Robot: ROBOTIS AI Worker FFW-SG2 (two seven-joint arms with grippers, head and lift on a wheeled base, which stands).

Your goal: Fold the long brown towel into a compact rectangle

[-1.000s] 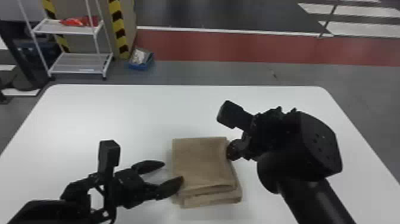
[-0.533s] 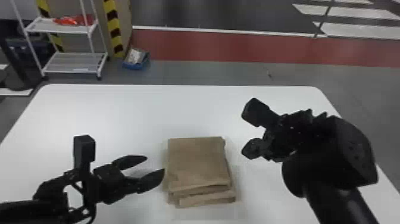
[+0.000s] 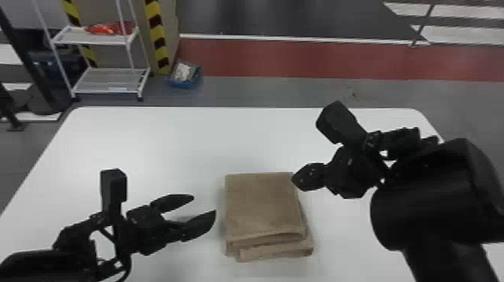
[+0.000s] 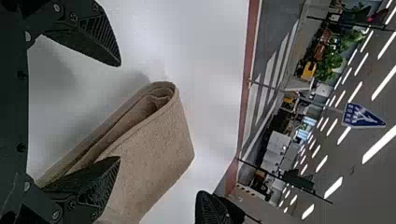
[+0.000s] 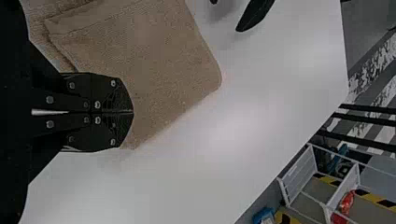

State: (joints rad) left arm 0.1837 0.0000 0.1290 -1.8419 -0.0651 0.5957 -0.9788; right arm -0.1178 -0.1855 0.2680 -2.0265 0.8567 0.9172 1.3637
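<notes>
Prob. light & floppy, our towel (image 3: pixel 263 206) sits folded, lower ctr. of head view; we'd best pinch all layers at its bottom edge. L gripper (image 3: pixel 204 204) is well apart, empty; R gripper (image 5: pixel 133 112) closed w/ nothing.

- a big white table (image 3: pixel 150 135) with round corners
- behind it on the left, a white rack (image 3: pixel 108 80) with two shelves
- a red thing (image 3: pixel 108 28), maybe a bag, on the rack's top shelf
- a yellow and black striped post (image 3: pixel 157 35) beside the rack
- a blue box (image 3: pixel 183 83) on the floor
- a long red floor strip (image 3: pixel 300 58)
- a blue and white sign (image 4: pixel 362 116)
- green plants (image 4: pixel 330 60) far off
</notes>
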